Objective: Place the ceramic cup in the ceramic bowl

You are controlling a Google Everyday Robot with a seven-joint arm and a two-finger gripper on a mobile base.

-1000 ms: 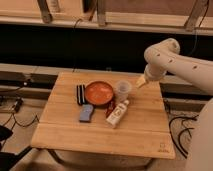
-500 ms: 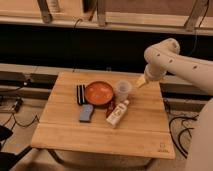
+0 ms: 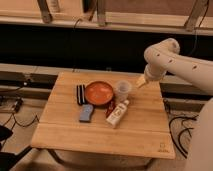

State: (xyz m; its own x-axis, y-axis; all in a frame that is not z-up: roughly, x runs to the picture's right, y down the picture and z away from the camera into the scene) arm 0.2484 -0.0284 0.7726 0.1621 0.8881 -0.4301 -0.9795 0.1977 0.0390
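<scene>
Gripper [image 3: 141, 83]: just right of the cup, empty; how far open, cannot tell
Cup [image 3: 122, 90]: upright, just right of bowl
Bowl [image 3: 98, 93]: mid-table [image 3: 100, 132]

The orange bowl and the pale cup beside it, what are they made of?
The bowl looks like glazed ceramic: orange-red, smooth, with a darker rim. The cup seems matte whitish ceramic, though its pale look could be plastic. The tool hovers close beside the cup.
</scene>
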